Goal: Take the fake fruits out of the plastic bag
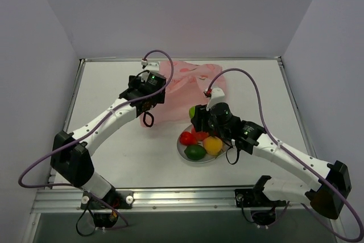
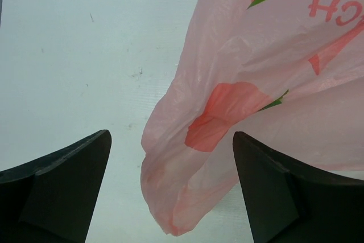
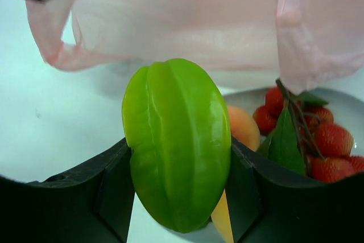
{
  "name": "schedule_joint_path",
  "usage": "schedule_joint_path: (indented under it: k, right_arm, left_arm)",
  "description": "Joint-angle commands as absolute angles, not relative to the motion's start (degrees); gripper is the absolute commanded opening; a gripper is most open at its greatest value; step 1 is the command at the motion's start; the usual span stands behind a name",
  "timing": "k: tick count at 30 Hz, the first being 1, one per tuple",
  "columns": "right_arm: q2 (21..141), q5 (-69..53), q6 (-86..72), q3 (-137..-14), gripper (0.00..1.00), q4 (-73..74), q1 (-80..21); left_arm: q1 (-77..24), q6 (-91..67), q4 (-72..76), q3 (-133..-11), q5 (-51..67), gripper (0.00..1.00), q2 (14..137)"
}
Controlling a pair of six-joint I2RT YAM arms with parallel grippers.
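From above, the plastic bag [image 1: 190, 83] lies crumpled toward the far edge of the table, about midway along it. The white plate [image 1: 181, 151] sits closer to the near edge, a little right of the middle, and carries a red fruit [image 1: 185, 138], a dark green fruit [image 1: 195, 152] and a yellow fruit [image 1: 213, 145]. The left gripper [image 1: 154, 92] is at the bag's left side, and the right gripper [image 1: 198, 115] hangs between bag and plate over the plate's far rim, with a light green fruit [image 1: 193, 111] in it. The left wrist view shows that gripper's jaws spread wide. A drooping fold of the bag lies between them, clear of the left finger and close against the right one, with nothing pinched. In the right wrist view the jaws are clamped on the ribbed light green fruit, which stands upright between the pads. The bag is behind and above it, and a peach-coloured fruit [image 3: 244, 126] and a leafy red cluster [image 3: 318, 138] rest on the plate beyond. The step in hand looks like carrying this fruit from bag to plate. The next move calls for lowering it onto a free patch of the crowded plate and letting go gently so it does not roll off. Whether more fruit remains inside the bag cannot be told.
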State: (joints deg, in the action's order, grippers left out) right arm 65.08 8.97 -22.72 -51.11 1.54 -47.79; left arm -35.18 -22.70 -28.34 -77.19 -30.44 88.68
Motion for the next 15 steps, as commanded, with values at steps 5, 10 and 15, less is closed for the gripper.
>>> schedule_joint_path:
  k: [5,10,15]
  right_arm:
    - [61.0,9.04,-23.9,-46.59,0.26,7.28,-51.59]
    - [60.47,10.81,-24.78,-44.04,0.26,8.26,-52.56]
    - [60.73,11.86,-24.35,-42.1,0.27,8.79,-53.09]
  left_arm:
    - [-35.24,-22.15,-26.72,-77.43,-33.31,0.88,83.94]
    - [-35.16,-22.59,-27.16,-77.08,-33.05,0.88,81.74]
    - [-35.33,-22.68,-26.81,-76.29,-32.34,0.89,79.19]
